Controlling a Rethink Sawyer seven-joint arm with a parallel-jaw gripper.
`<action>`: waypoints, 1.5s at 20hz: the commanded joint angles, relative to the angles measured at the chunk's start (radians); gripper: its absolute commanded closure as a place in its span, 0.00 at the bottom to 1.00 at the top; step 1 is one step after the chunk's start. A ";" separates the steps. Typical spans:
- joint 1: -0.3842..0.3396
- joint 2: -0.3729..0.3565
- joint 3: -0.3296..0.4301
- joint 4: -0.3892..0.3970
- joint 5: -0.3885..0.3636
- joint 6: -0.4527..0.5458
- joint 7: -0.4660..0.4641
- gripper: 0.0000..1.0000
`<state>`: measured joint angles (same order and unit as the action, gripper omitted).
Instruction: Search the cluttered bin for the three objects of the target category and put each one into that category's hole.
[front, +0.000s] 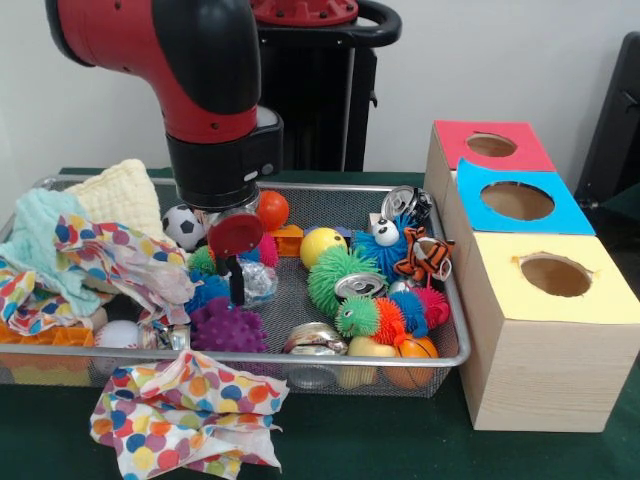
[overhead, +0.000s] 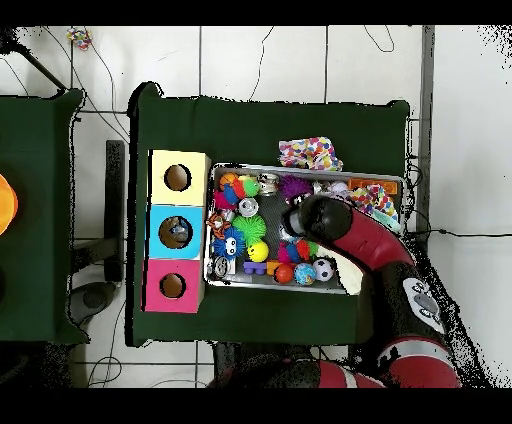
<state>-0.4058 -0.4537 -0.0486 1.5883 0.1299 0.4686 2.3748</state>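
Front of bin (front: 300, 360): purple spiky ball (front: 228, 326) sits just in front of end effector (front: 236, 290); approach looks vertical, no sideways shift. Whether it's released or clenched: can't tell. Target category unclear; boxes' holes (front: 556, 274) well off to the side.

We see the red and black arm (front: 200, 90) reaching down over the left half of the bin, its gripper (front: 236, 285) pointing straight down, low among the contents.
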 joint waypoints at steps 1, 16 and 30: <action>-0.029 0.088 0.067 -0.023 0.046 0.008 0.099 0.00; -0.121 0.153 0.119 -0.010 0.117 0.093 0.081 0.00; -0.176 0.205 0.130 -0.061 0.223 0.391 0.130 0.00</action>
<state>-0.5508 -0.3166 -0.0082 1.5800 0.2810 0.7163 2.3748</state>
